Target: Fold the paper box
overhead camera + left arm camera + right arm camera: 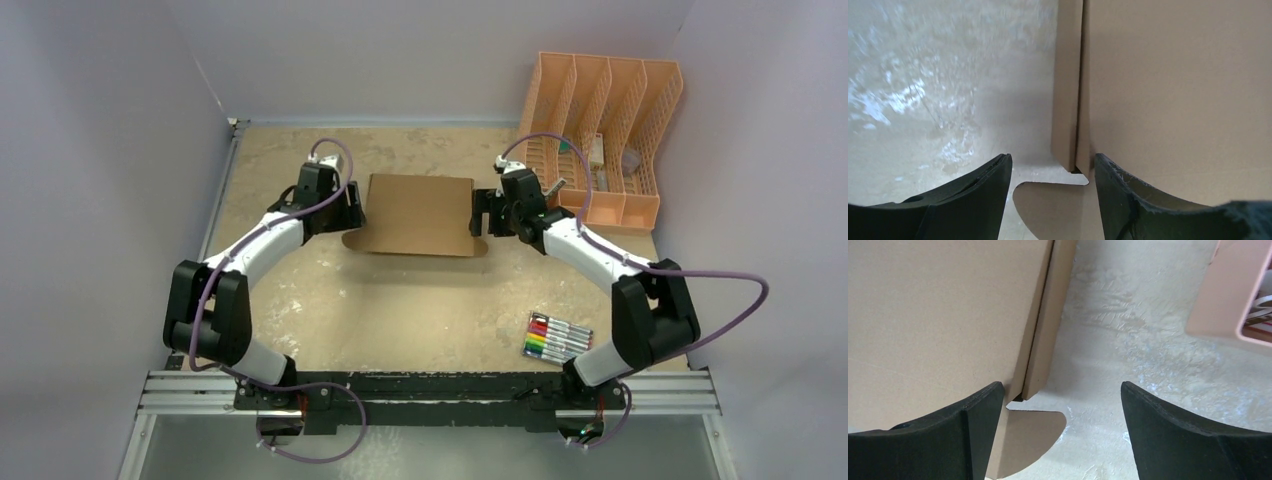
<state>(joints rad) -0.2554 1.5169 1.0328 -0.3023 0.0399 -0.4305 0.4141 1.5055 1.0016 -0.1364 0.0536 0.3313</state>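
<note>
The left jaws are standing partly open, straddling the left side wall (1066, 100) of the box (420, 212) and gripping nothing. The right jaws are gaping wide at the right side wall (1048, 330), one over the lid, also empty. Doing this step well probably means pressing both sides inward together, evenly, so nothing is skewing or buckling. The box is lying flat mid-table (400, 310) between the arms, plain brown, its lid folded down over shallow walls, a rounded tab (1048, 210) sticking out at each near corner.
</note>
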